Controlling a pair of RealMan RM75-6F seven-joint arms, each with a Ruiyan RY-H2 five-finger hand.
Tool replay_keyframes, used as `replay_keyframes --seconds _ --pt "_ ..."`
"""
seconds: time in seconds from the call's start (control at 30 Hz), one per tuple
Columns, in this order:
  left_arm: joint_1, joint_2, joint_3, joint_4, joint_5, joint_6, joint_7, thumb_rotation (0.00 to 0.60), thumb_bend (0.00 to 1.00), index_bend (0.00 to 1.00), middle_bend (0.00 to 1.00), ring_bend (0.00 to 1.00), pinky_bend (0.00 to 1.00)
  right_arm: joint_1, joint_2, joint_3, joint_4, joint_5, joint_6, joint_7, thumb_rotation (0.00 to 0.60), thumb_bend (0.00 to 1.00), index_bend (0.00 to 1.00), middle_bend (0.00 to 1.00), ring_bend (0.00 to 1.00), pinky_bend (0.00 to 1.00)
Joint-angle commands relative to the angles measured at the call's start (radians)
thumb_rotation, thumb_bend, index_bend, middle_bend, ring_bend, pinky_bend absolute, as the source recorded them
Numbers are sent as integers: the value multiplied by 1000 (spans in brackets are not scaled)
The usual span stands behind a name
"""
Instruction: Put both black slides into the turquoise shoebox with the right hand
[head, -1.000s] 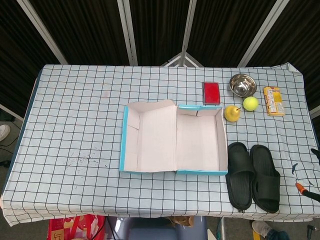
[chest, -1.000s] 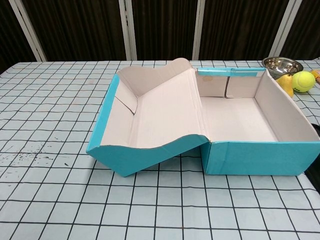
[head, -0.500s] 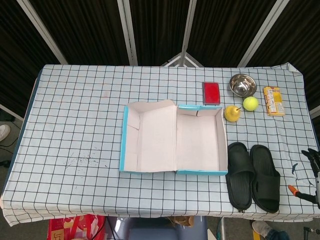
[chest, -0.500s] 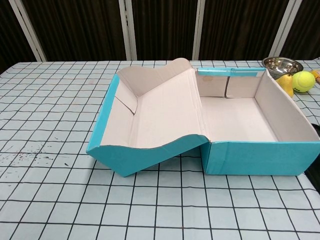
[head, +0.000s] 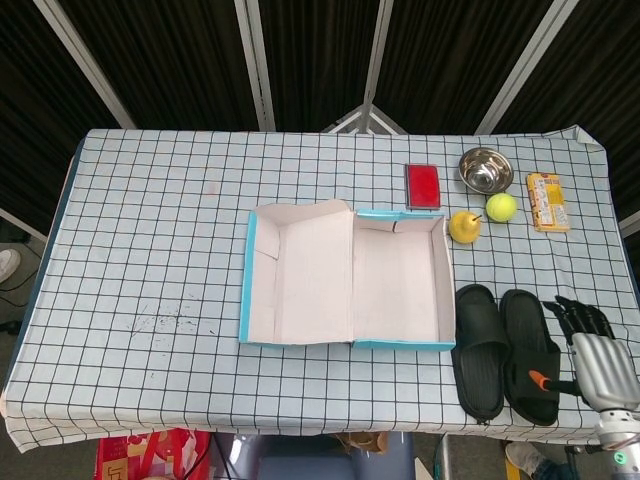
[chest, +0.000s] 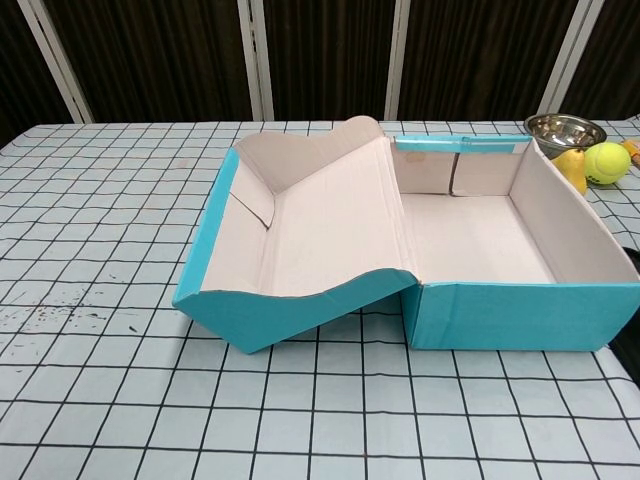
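Black slides (head: 505, 351) beside turquoise shoebox (head: 346, 281), open-fingered right robot hand (head: 585, 345) alongside.

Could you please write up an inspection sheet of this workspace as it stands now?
Surface: table under a checked cloth, dark specks at left.
Job's things: turquoise shoebox open, nothing inside; black slides side by side right of it.
Clutter: red box, steel bowl, tennis ball, yellow pear, yellow packet.
Hands: right hand beside the slides, fingers apart, holding nothing; left hand not in view.
Cables: dark ones on the floor at left and below the table's front edge.
Surroundings: dark curtain, white poles.
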Motion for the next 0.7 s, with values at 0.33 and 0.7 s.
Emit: replay_keyframes --seconds 0.33,0.7 --pt "4 4 -6 13 -17 -11 -25 600 814 223 101 58 135 211 -178 72 -36 431 -83 -359 600 70 144 97 55 0" --pt "2 4 -10 27 -32 -28 -41 600 814 223 102 58 135 313 -301 70 59 611 -100 -474 600 70 142 97 55 0"
